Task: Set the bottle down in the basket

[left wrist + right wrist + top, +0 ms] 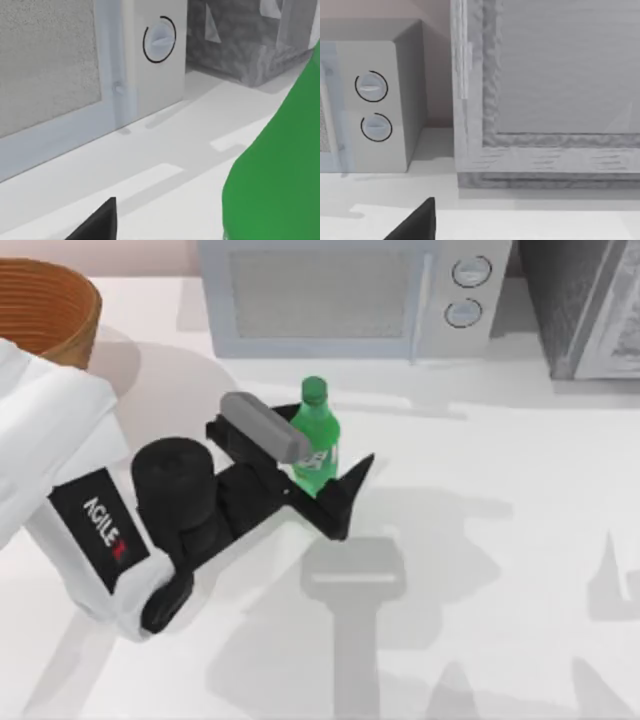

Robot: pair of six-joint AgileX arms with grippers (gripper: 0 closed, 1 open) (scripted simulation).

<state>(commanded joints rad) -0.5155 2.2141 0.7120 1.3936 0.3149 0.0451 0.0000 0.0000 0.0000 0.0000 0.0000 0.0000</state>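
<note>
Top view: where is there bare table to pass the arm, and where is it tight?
Bare table spreads right of the green plastic bottle, up to the grey microwave and grey cabinet. It is crowded at the left: the left gripper brackets the bottle, and the round wicker basket fills the far-left corner.

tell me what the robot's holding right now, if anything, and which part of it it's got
The left gripper sits around the bottle, fingers at its lower body by the label, cap clear above. Whether the fingers are clamped tight cannot be told.
</note>
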